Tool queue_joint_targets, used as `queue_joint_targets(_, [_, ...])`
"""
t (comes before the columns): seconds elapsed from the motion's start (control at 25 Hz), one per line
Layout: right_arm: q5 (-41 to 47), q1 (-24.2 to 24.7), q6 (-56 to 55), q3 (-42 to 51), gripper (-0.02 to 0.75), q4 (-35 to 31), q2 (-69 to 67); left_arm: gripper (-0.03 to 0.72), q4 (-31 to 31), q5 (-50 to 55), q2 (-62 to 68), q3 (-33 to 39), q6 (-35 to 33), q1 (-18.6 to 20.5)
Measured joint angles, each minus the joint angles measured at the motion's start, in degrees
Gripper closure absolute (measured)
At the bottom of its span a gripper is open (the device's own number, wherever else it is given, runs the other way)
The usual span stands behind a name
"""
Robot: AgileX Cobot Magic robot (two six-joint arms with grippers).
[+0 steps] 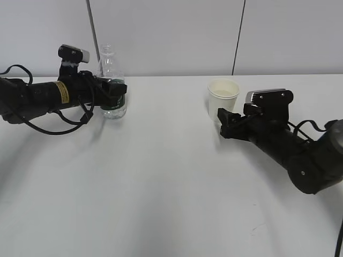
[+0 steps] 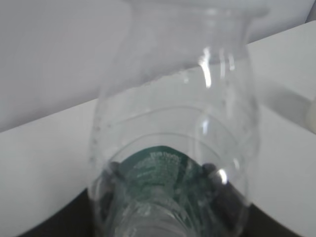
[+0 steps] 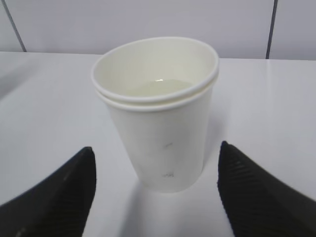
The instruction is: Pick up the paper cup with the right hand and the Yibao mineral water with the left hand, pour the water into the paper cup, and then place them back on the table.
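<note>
Bottle: small clear plastic bottle with dark green label (image 1: 112, 80), upright on the white table (image 1: 161, 176), far left.
Left gripper (image 1: 119, 91): fingers clamped on the bottle at its label.
Cup: cream-white tapered paper cup (image 3: 157, 111), upright on the table, liquid inside.
Right gripper (image 3: 155, 190): fingers (image 3: 64, 192) wide apart, just short of the cup, not touching.

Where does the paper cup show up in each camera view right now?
Exterior view: paper cup stands right of centre on the table, just ahead of the right claw.
Left wrist view: only a cream sliver at the right edge, likely the cup.
Right wrist view: centre, between the open claw fingers.
Shared landmark: the white table.
</note>
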State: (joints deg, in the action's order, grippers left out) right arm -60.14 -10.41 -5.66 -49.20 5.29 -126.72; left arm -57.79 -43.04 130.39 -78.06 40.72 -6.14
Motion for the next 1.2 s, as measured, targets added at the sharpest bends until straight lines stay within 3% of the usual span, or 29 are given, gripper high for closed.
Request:
queue_joint_targets(0.32, [0.0,0.0,0.1,11.5,0.143,0.0,11.3,0.377,0.0,0.0,0.0,0.0,0.0,0.0])
queue_joint_targets(0.48, [0.0,0.0,0.1,13.1,0.143,0.0,15.0,0.37,0.0,0.0,0.0,0.0,0.0,0.0])
queue_joint_targets(1.0, [0.1,0.0,0.1,13.2,0.143,0.0,17.7,0.141,2.2,-2.9,0.0,-0.1,0.0,0.0])
queue_joint_targets(1.2, [0.1,0.0,0.1,13.3,0.143,0.0,18.1,0.118,2.4,-2.9,0.0,-0.1,0.0,0.0])
